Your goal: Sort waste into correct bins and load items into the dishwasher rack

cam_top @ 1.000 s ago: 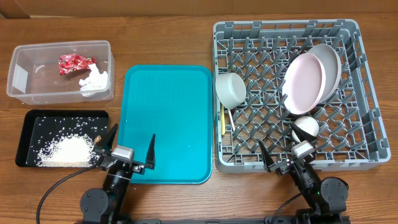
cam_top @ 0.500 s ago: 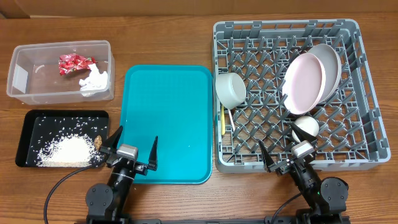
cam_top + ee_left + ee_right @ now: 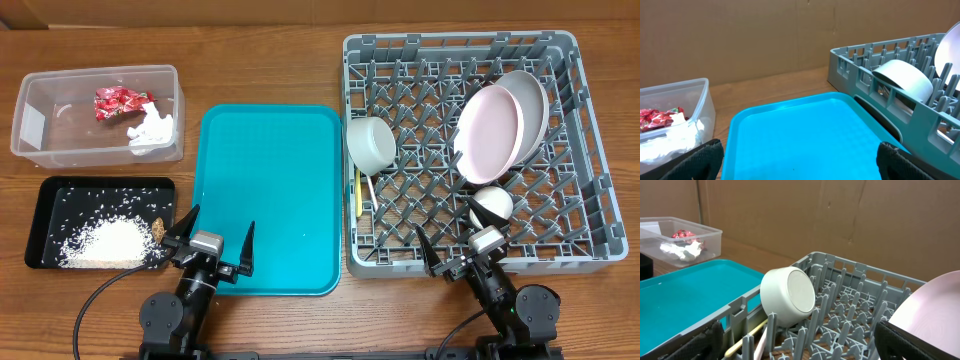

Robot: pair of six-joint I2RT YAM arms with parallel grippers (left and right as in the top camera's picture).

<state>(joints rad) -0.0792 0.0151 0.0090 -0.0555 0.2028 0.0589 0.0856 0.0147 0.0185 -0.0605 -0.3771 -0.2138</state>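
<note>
The grey dishwasher rack [image 3: 580, 150] holds the pale pink plate [image 3: 488, 130], the greyish-white plate [image 3: 532, 98], the pale bowl [image 3: 370, 144], the small white cup [image 3: 493, 203] and the yellow spoon [image 3: 359, 196]. The fork is hard to make out. The clear tub [image 3: 40, 150] holds the red-and-silver wrapper [image 3: 118, 102] and white napkin [image 3: 152, 128]. The black tray [image 3: 60, 195] holds rice [image 3: 105, 242] and a brown scrap [image 3: 158, 229]. My left gripper [image 3: 213, 240] is open and empty over the teal tray's near edge. My right gripper [image 3: 462, 248] is open and empty at the rack's near edge.
The teal serving tray [image 3: 270, 190] lies between the bins and the rack and shows bare in the left wrist view [image 3: 800, 135]. A cardboard wall stands behind the table. In the right wrist view the bowl [image 3: 787, 296] lies on its side among the pegs.
My left gripper has shifted a little to the right, from the black tray's corner toward the teal tray's near edge. The right arm has not moved.
</note>
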